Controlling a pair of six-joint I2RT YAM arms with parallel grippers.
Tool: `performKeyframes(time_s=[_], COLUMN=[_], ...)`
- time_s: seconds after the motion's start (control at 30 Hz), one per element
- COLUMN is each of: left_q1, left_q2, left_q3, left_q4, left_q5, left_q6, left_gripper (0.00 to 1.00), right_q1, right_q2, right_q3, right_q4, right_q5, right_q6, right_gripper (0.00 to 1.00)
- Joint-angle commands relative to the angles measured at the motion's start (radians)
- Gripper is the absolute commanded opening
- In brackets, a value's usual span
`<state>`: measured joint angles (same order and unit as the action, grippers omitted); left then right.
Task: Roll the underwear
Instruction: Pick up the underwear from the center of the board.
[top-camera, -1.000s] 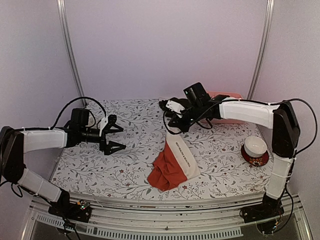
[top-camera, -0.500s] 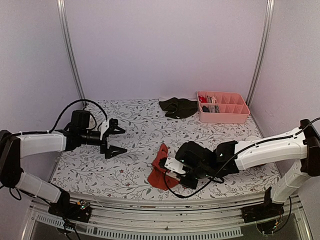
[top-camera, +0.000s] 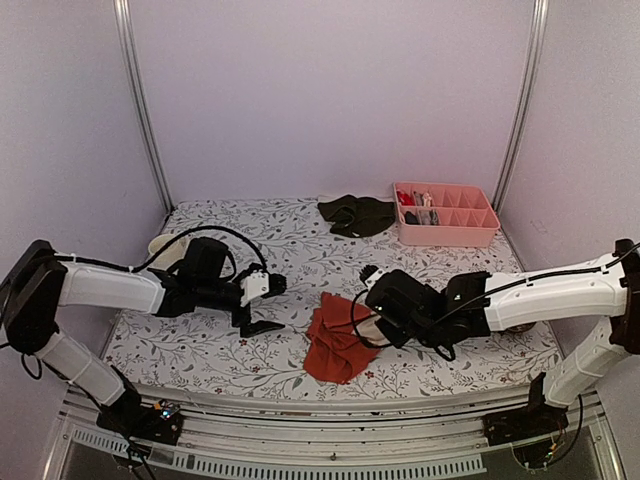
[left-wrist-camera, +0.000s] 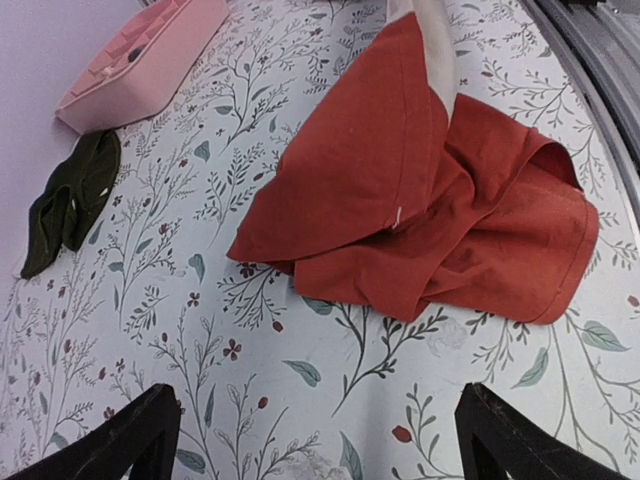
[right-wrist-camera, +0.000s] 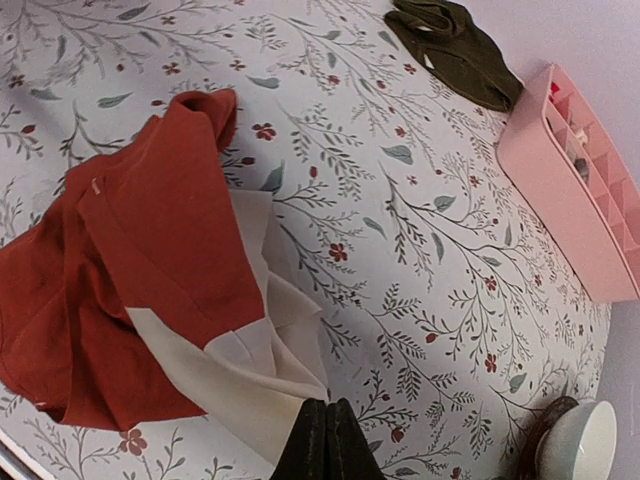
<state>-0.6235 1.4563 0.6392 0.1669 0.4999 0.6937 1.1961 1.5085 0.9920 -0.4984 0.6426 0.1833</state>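
Right gripper (top-camera: 368, 325) clamps the rust-red underwear (top-camera: 335, 347) front-centre, arm stretched low across. Left gripper (top-camera: 265, 306) gapes wide near it, forearm low. Left wrist: cloth lies crumpled, so it's limp and light; expect sag and slip. Right wrist: your pinch sits on the whitish waistband (right-wrist-camera: 240, 390), likely the firmest edge to hold.

1. a table (top-camera: 300, 235) with a white top printed in grey leaves and small red flowers.
2. plain pale lilac walls (top-camera: 330, 90) far, left and right.
3. metal uprights (top-camera: 140, 110) in the far corners.
4. a metal rail (top-camera: 330, 428) along the near edge.
5. soft, even light.
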Motion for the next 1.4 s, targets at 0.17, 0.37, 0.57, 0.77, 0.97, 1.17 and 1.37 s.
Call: performKeyframes(time_s=[0.17,0.37,0.57,0.77,0.97,1.17,1.37], left_q1=[-0.105,-0.203,-0.282,-0.31,-0.31,-0.319,-0.326], left_q2=[0.148,0.217,0.259,0.345,0.381,0.414,0.464], left_q3=[0.133,0.176,0.293,0.409,0.436,0.457,0.512], left_q4=[0.135,0.175,0.053,-0.028,-0.109,-0.115,-0.113], left_q5=[-0.282,-0.417,-0.42,-0.453,-0.354,-0.353,-0.407], left_q6=[0.087,0.162,0.191,0.159,0.201,0.215,0.184], left_gripper=[0.99,0.98,0.95,0.84,0.77,0.69,0.65], right_q1=[-0.085,-0.144,-0.153,-0.153,-0.153,-0.153,-0.153], right_q2=[-0.094,-0.084,-0.058,-0.046,-0.041,-0.041,-0.035], right_q3=[-0.077,-0.104,-0.109,-0.122,-0.123,-0.124,-0.125], right_q4=[0.016,0.034,0.052,0.084,0.086,0.089,0.095], right_q5=[0.102,0.088,0.072,0.049,0.045,0.052,0.053], right_q6=[0.131,0.174,0.181,0.16,0.158,0.167,0.165], right_gripper=[0.02,0.02,0.02,0.02,0.02,0.02,0.02])
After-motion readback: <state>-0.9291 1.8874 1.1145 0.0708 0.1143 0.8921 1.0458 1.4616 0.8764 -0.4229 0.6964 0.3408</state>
